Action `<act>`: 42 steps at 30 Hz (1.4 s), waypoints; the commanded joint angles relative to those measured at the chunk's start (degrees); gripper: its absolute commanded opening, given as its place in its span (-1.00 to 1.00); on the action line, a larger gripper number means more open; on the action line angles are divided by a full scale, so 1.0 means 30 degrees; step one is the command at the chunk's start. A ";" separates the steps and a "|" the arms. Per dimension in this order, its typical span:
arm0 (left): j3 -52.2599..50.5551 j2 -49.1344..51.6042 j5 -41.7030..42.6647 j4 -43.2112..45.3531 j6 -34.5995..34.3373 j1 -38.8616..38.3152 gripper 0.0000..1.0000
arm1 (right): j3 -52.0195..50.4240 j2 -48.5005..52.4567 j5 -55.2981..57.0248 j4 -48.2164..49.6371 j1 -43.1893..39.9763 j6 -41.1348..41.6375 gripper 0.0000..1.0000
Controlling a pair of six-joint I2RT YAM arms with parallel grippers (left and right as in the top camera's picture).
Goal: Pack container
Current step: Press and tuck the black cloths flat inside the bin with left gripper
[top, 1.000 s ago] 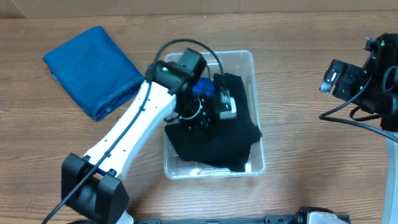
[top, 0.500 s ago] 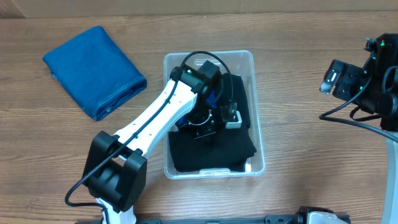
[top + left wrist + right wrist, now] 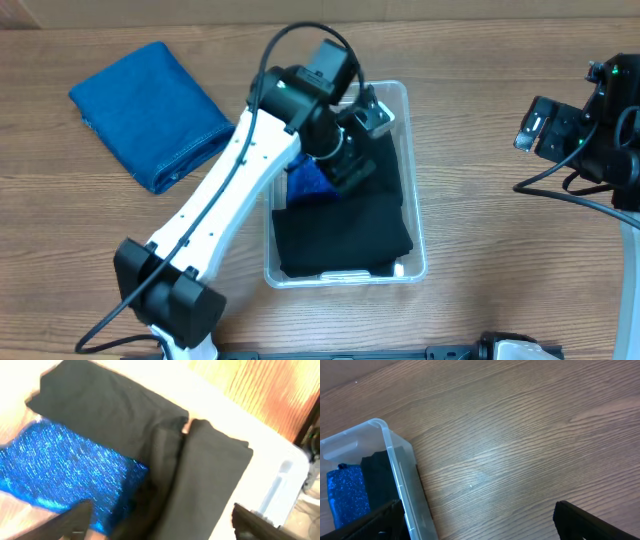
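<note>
The clear plastic container (image 3: 416, 215) sits mid-table. Inside it lies a folded black cloth (image 3: 345, 235), with a sparkly blue cloth (image 3: 310, 182) showing at its left side. My left gripper (image 3: 346, 168) hovers over the far half of the container, open, with nothing between its fingers. In the left wrist view the black cloth (image 3: 150, 435) and blue cloth (image 3: 65, 475) lie below the open left gripper (image 3: 160, 525), beside the container wall (image 3: 280, 475). My right gripper (image 3: 480, 522) stands open above bare wood, just right of the container's corner (image 3: 395, 460).
A folded blue towel (image 3: 150, 110) lies on the wooden table at the far left. The right arm (image 3: 580, 135) is at the right edge. The left arm's white links (image 3: 220, 205) cross the container's left rim.
My left gripper has opened and let go of the black cloth, then lifted toward the container's far end. The cloth now lies flat inside. The right arm has not moved.
</note>
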 commanded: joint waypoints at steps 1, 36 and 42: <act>-0.0510 -0.0291 -0.3228 -0.0568 -0.3308 -0.2047 -0.34 | 0.0233 -0.0044 0.0138 0.0080 -0.0066 0.0080 1.00; -0.8160 0.3264 -0.2907 0.5501 -0.7322 -0.3606 1.00 | 0.0233 -0.0044 0.0270 -0.0066 -0.0066 0.0087 1.00; -0.4401 -0.2091 -0.8859 0.1807 -0.9100 -0.3024 1.00 | 0.0233 -0.0044 0.0117 -0.0066 -0.0058 0.0087 1.00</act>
